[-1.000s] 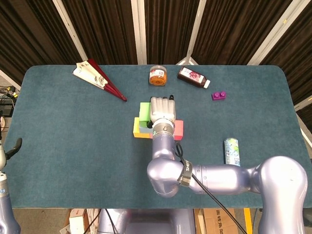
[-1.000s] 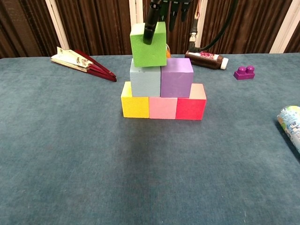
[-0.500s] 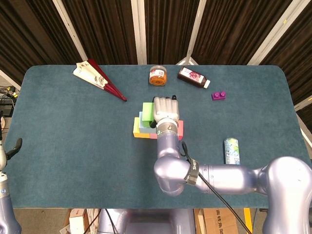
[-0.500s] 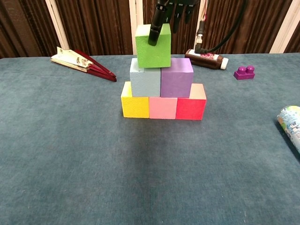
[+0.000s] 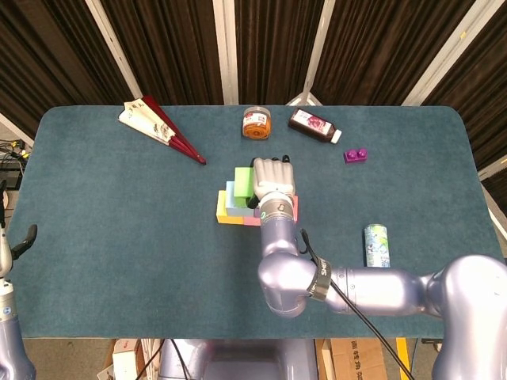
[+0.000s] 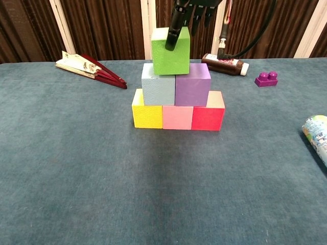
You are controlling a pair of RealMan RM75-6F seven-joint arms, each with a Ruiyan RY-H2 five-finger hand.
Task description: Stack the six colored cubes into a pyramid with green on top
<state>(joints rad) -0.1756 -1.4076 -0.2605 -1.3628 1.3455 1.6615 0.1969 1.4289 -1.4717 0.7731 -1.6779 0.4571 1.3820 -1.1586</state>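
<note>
Fingers of the right hand pinch the green cube from above, one dark finger lying down its front face and the others curled behind its top edge; in the chest view the cube sits at the top of the stack, seemingly resting on or just above the 2nd row. Far left, only a sliver of the left hand shows at the frame edge in the head view, and I cannot tell how its fingers lie.

Reading the stack from the left: yellow cube, pink cube and red cube form the base, touching side by side; the light blue cube and purple cube sit on them, also touching. The green cube looks roughly centred over the seam between those 2, perhaps a shade to the left.

To do this well, I judge the cube should be nudged slightly right until it spans both, lowered flat with no tilt, then freed by spreading the fingers slowly and lifting straight up, so nothing drags the cube or knocks the row below
</note>
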